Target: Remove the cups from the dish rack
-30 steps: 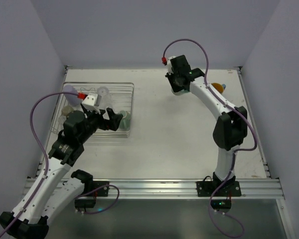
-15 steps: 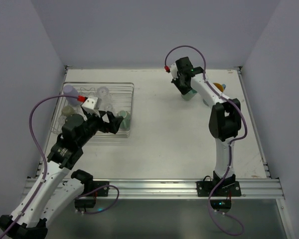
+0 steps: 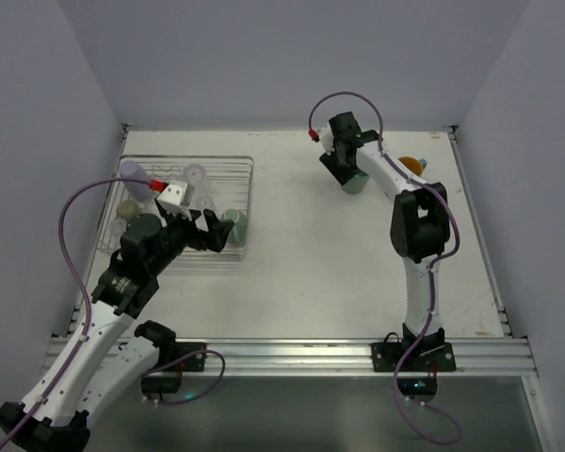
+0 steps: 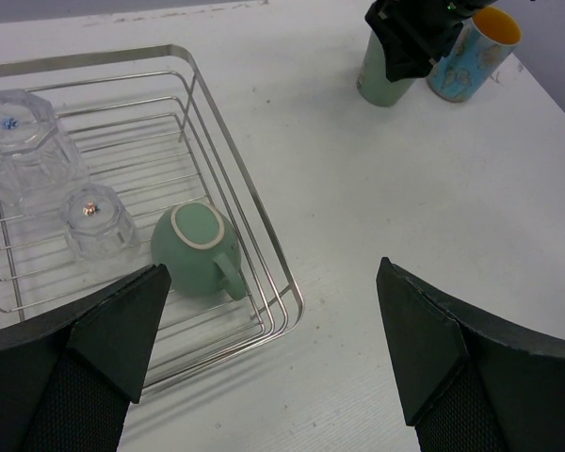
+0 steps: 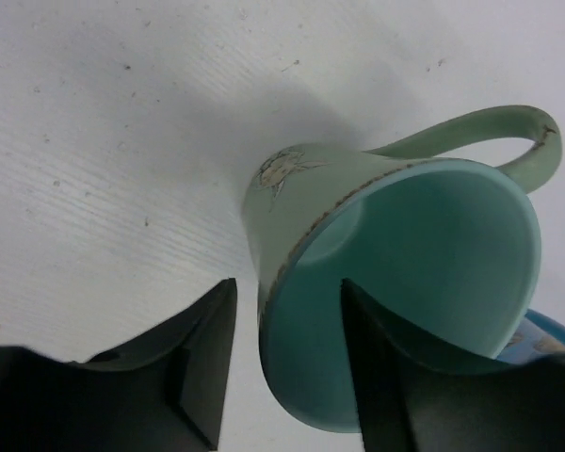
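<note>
The right fingers [image 5: 202, 367] are just parting off the mint mug [image 5: 405, 282], delivered beside the blue mug [image 4: 471, 52] near the desk's far edge; the left fingers [image 4: 104, 330] are hovering spread over the dish rack [image 4: 237, 179].
</note>
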Tool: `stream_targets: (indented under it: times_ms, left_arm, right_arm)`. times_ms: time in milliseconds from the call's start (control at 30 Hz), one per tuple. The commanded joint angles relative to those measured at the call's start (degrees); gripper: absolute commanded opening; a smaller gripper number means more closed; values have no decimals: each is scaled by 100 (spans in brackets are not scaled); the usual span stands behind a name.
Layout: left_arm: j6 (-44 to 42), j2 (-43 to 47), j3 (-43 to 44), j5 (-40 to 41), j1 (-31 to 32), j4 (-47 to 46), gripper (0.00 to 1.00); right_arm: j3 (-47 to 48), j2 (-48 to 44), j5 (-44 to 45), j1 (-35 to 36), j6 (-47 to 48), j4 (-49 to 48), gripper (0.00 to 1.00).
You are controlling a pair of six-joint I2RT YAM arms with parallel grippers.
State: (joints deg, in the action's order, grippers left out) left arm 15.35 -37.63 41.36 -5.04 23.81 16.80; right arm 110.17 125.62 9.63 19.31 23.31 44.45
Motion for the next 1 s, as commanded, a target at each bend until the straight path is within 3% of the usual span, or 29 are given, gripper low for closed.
stream_targets:
  times_ms: [0, 67, 200, 300, 400, 500, 633, 800, 967]
  left_arm:
    - [-138, -52, 3, 117, 27, -212, 100]
    - [-129, -104, 12, 161, 18, -212, 100]
    - [-103, -210, 38, 222, -8, -238, 100]
    - [-68, -420, 117, 354, -26, -247, 100]
    - [64, -719, 170, 424, -35, -221, 100]
    - [371, -1000, 275, 328, -35, -133, 100]
    - [1099, -1290, 258, 389, 62, -291, 100]
    - [1373, -2088, 407, 1390, 352, -633, 98]
    - [1558, -2828, 487, 2601, 677, -1098, 90]
  right_arm:
    - [224, -213, 320, -41, 69, -331, 55]
    - [198, -388, 312, -41, -19, -401, 71]
    - [110, -863, 84, -41, -326, -682, 90]
    - [162, -1257, -5, -15, -651, -648, 98]
    - [-56, -1950, -92, 20, -950, -787, 99]
    - [-924, -2689, -478, 55, -1617, -1269, 99]
    - [-3230, -4470, -1198, 195, -3038, -2455, 99]
    - [-5187, -5828, -1999, 616, -4289, -4178, 99]
    - [-6033, -6505, -2149, 908, -4625, -4610, 97]
